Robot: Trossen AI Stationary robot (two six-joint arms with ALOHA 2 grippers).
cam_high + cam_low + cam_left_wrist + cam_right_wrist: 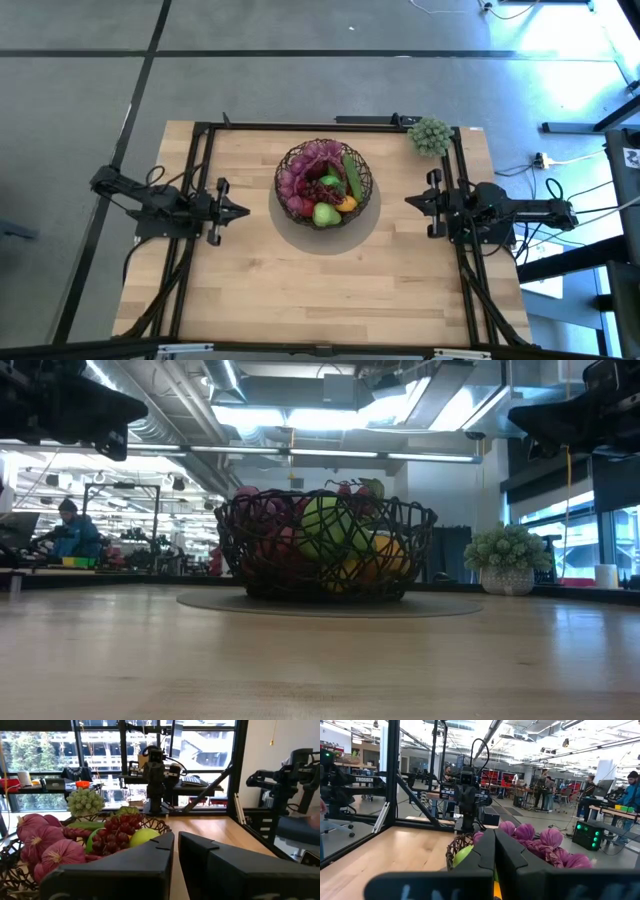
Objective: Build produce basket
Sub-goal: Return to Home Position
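Pale wood planks make up the table [250,290] I am working over, boxed by a black frame, with grey floor all round and a busy workshop behind it in the low view. At the middle sits the basket [280,180] on a round grey mat [215,602], and the produce [320,185] is all inside it; I see none loose on the wood. A pale green bumpy cluster [430,135] stands apart at the far right corner.

My left gripper [240,211] hangs to the left of the basket and my right gripper [410,200] to its right, each well clear and each pointing inward at it. Both have their fingers drawn together on nothing.

What worries me is the heap, I think. From table height a few pieces crest the rim, so a knock to the frame or a careless inward swing of either arm could tip the light wire bowl or slide it off its mat, and a round fruit could roll out.

As for looks: dark brown open mesh, purple grapes [117,827] and purple bulbs [55,855] crowding one side, a green pear [325,214], something yellow-orange [346,204] beside it, and a cucumber [352,172] lying along the right wall
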